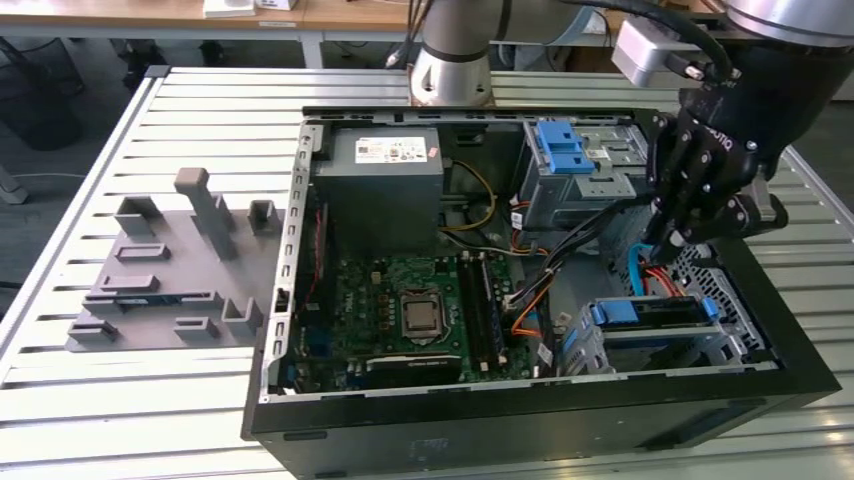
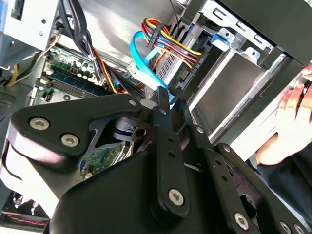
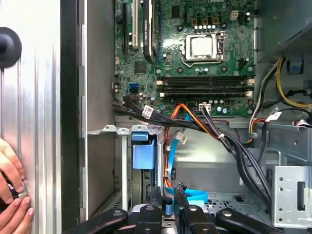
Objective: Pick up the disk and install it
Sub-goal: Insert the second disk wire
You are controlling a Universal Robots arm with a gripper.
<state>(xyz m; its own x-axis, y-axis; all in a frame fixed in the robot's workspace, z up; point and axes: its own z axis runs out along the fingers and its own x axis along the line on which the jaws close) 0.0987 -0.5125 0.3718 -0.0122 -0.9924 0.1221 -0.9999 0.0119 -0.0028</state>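
Exterior view, claw [image 1: 663, 243] just above disk [image 1: 650, 313] seated in bay.

hand [image 3: 12, 195]: cut by upper-right frame edge | disk [image 1: 650, 318]: mostly hidden in bay, lower right | fingers [image 3: 156, 195]: tips overlap cable, grip unclear

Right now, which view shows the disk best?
The exterior view: the disk sits in a drive bay, with its blue bracket and top face visible. In the first wrist view its blue bracket end appears; the second wrist view gives a cabled grey edge, probably the same disk.
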